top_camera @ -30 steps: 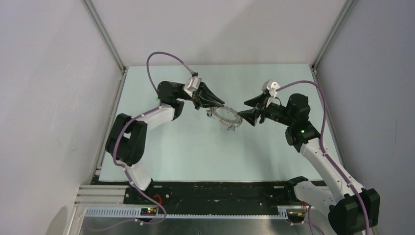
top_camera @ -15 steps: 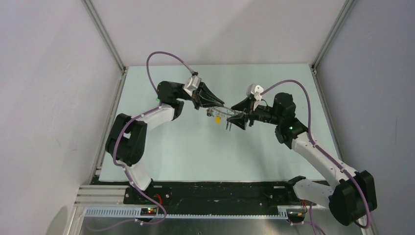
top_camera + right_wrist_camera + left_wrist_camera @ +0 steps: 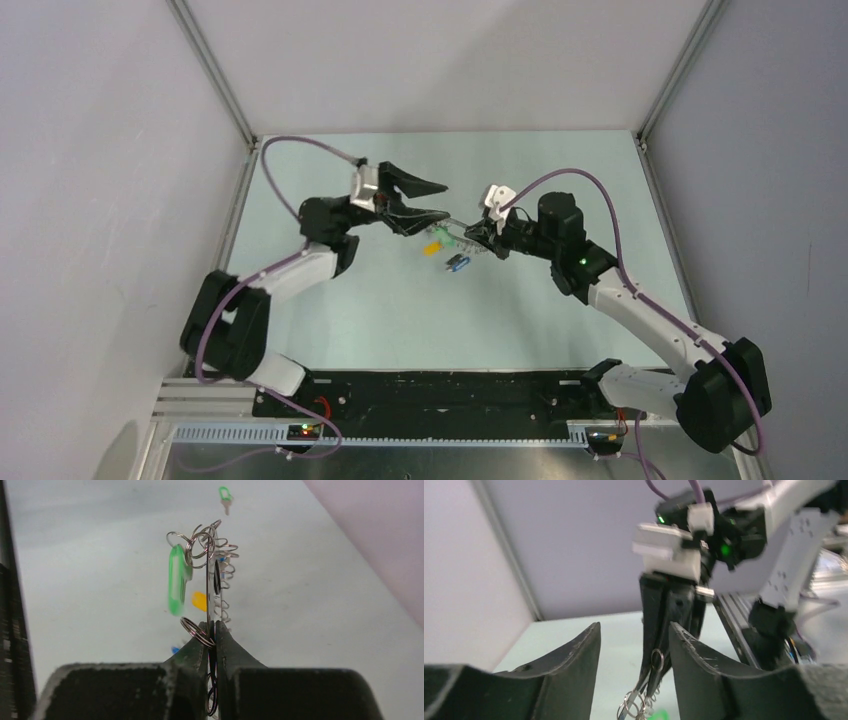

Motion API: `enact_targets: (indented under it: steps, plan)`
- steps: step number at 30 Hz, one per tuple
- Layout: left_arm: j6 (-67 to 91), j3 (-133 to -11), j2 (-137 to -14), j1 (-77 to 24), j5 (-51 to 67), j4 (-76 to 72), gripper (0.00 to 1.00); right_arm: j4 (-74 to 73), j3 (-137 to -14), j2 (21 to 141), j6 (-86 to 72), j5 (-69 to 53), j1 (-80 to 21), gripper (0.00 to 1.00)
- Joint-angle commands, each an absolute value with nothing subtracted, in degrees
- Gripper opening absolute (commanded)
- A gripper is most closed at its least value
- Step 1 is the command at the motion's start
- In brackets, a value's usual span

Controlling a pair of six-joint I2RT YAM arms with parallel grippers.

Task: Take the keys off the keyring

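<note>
The keyring (image 3: 215, 582) stands edge-on above the table, fringed with small wire rings, and my right gripper (image 3: 211, 628) is shut on its near rim. A green key (image 3: 175, 580) hangs on its left side, with a yellow key (image 3: 199, 601) and a blue key (image 3: 174, 650) partly hidden behind. From above, the right gripper (image 3: 474, 233) holds the keyring (image 3: 457, 229) with yellow (image 3: 432, 247), green (image 3: 450, 240) and blue (image 3: 458, 263) keys dangling. My left gripper (image 3: 447, 199) is open just left of it, touching nothing. Its fingers (image 3: 574, 670) frame the keyring (image 3: 655, 661).
A loose green key (image 3: 225, 493) lies on the pale table (image 3: 400, 310) beyond the keyring. Grey walls and aluminium frame posts (image 3: 215, 75) enclose the table on three sides. The black base rail (image 3: 440, 390) runs along the near edge.
My right gripper moved left and shut on the keyring's rim. My left gripper let go, opened and drew back. The keyring now hangs on edge from the right gripper.
</note>
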State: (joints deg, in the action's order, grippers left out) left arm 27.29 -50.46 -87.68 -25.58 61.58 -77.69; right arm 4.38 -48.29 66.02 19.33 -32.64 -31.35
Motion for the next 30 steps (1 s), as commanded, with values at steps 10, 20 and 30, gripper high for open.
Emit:
enact_targets:
  steps: [10,20,30]
  plan:
    - [11.0,-29.9,-67.8,-28.1,21.2,-66.8,0.63,7.3,-52.0,60.2,53.2,-10.9,-38.1,0.0]
    - [7.2,-26.1,-68.9,-31.7,16.0,-65.1,0.64,14.5,-53.9,61.8,62.8,-9.9,-41.0,0.0]
    - [7.5,-27.3,-70.5,-31.7,21.8,-65.1,0.64,16.2,-54.1,62.7,67.1,-12.5,-42.3,0.0]
